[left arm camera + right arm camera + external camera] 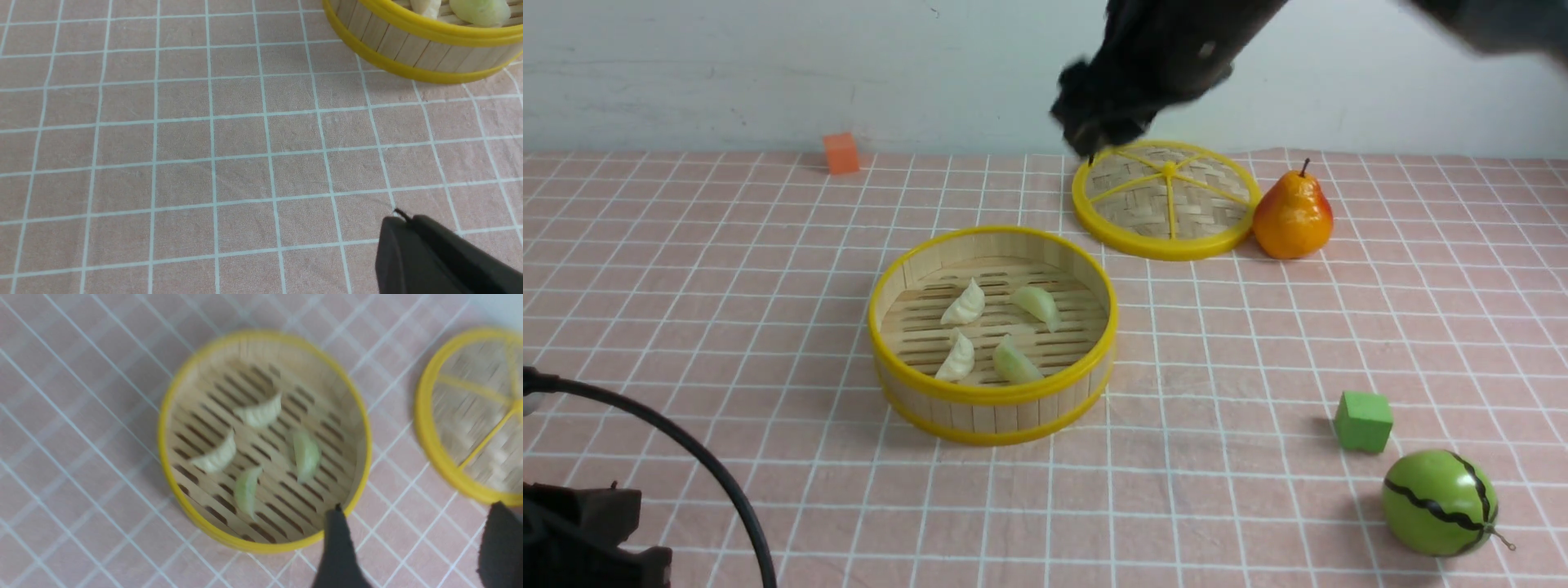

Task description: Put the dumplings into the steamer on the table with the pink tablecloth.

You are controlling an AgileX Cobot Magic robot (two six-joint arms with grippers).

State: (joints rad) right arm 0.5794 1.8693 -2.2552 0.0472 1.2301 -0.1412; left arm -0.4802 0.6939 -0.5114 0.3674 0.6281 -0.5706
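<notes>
Cream and green pleated dumplings (964, 306) lie in the yellow-rimmed bamboo steamer (992, 394); right gripper (416, 506) gapes empty; left gripper (412, 245): cannot tell.

The right arm (1176, 41) hangs high and far, blurred. The right gripper (416, 510) gapes, empty. The left arm (580, 531) sits low, near left.

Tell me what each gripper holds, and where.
Nothing: the right gripper is open and empty; nothing shows in the left gripper, only partly visible.

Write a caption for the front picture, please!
Four dumplings sit in the steamer on the pink tablecloth, lid and pear behind.
</notes>
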